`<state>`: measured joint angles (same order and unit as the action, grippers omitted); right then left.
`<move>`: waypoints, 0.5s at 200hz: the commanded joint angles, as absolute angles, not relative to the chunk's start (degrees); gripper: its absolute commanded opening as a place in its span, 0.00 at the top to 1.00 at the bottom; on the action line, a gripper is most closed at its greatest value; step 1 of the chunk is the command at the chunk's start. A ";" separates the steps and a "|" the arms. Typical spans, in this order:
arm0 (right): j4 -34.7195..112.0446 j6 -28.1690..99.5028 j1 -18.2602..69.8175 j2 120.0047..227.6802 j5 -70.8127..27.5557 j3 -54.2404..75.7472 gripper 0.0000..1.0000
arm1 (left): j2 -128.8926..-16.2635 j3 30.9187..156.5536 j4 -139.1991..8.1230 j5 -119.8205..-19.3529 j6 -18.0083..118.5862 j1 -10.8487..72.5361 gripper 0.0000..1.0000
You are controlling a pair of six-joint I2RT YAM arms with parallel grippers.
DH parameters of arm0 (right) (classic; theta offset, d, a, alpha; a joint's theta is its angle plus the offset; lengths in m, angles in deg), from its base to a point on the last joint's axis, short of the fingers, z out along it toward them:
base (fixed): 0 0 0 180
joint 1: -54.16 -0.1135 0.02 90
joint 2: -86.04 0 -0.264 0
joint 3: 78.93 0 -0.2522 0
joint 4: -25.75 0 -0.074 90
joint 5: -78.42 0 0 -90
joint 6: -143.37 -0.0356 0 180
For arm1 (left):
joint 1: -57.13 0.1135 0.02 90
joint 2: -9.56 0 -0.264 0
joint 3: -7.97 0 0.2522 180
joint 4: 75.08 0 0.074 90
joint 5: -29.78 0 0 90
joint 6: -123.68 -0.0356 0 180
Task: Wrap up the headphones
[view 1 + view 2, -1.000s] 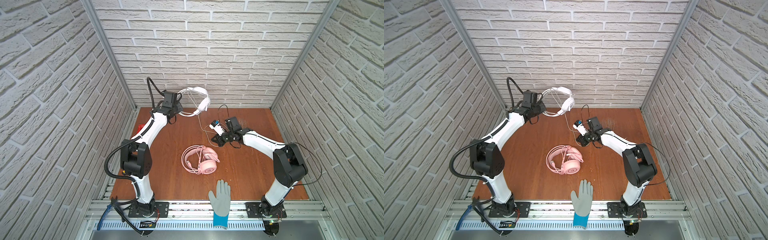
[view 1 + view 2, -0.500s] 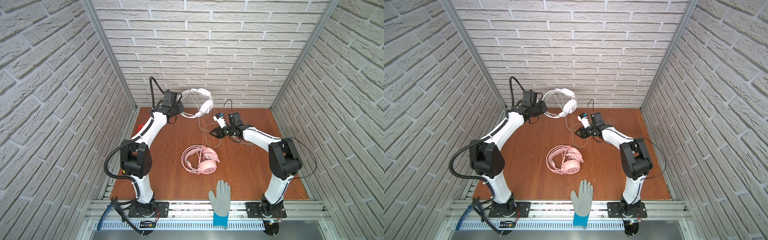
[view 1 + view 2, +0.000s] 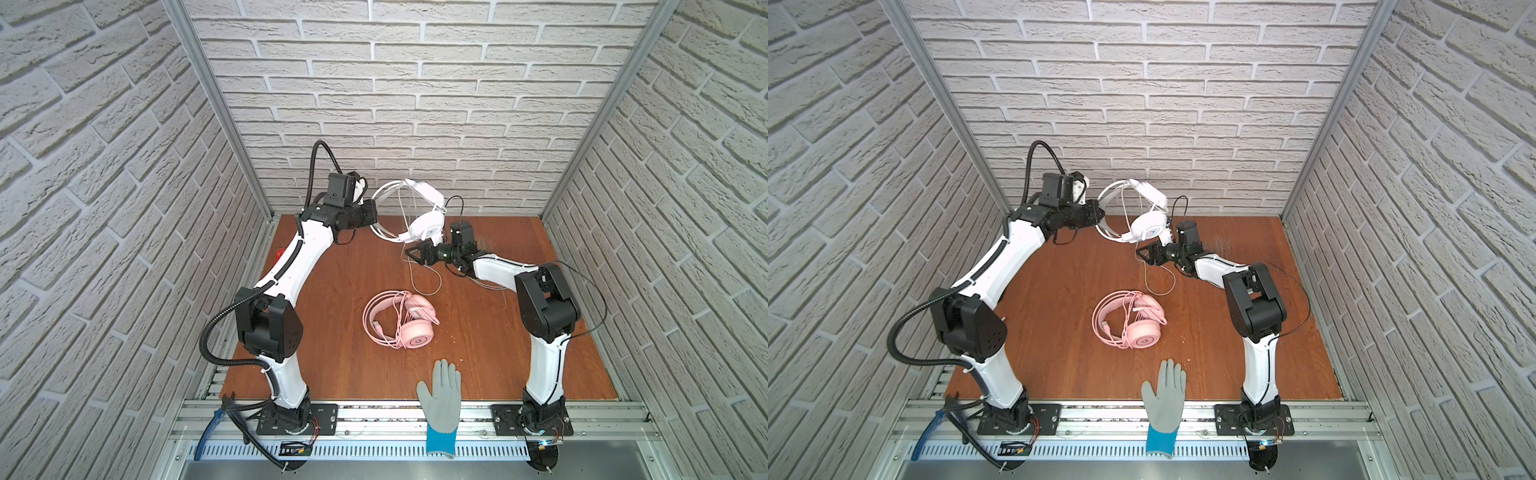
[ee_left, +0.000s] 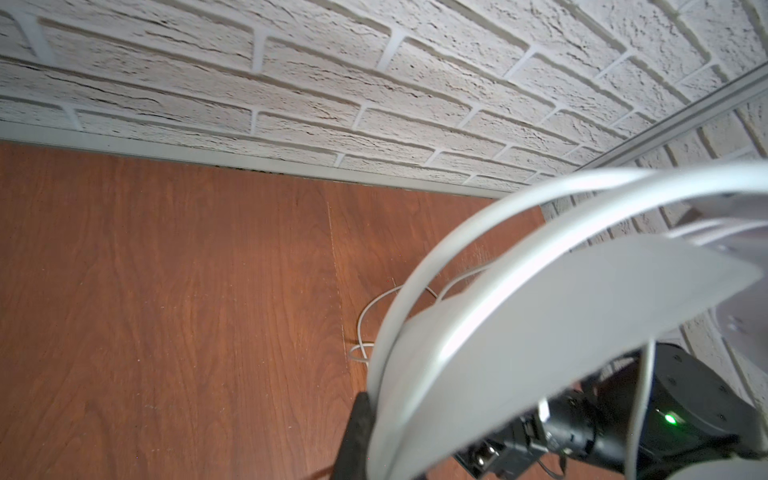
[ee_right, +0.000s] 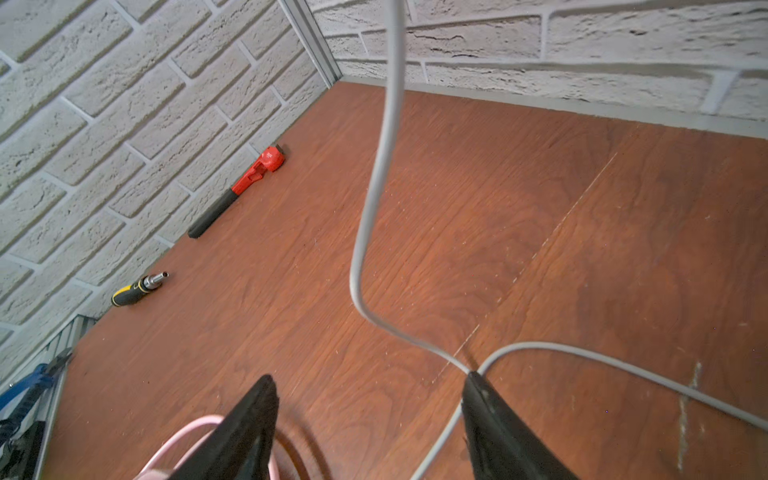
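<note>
Your left gripper (image 3: 374, 216) is closed on the headband of the white headset (image 3: 424, 224), held above the table (image 3: 332, 332). Your right gripper (image 5: 370, 399) stands open, with the white cable (image 5: 376, 187) touching one finger.

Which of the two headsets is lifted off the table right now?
The white headphones: the left tool holds them by the headband, clear of the table, cable dangling. The pink headphones lie flat on it.

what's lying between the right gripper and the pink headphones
A loose loop of thin white cable lies on the table between the right gripper and the pink headphones; both top views show it.
</note>
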<state>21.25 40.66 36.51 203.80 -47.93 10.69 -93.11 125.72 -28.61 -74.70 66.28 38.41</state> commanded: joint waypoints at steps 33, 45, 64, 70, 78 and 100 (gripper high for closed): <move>9.55 33.36 34.52 207.67 -47.41 8.23 0.30 | -89.84 128.45 -31.59 -78.01 66.37 38.40 1.00; 8.82 31.86 34.56 209.29 -47.09 7.41 0.31 | -89.76 128.50 -31.86 -78.31 66.70 38.40 1.00; 8.31 29.97 34.49 212.33 -48.28 4.94 0.34 | -89.58 128.62 -32.22 -78.58 67.36 38.47 1.00; 8.15 29.44 34.43 213.25 -48.73 4.11 0.36 | -89.63 128.79 -32.23 -78.56 67.63 38.48 1.00; 7.98 28.96 34.31 214.35 -49.18 3.15 0.38 | -89.63 129.12 -32.23 -78.67 67.83 38.49 1.00; 8.40 27.99 34.14 216.43 -49.88 1.48 0.50 | -89.55 129.30 -32.58 -78.48 68.22 38.49 1.00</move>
<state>11.24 30.67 34.46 215.21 -48.18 3.47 -92.80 126.68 -28.15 -76.36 66.35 38.33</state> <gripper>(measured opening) 0.553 0.077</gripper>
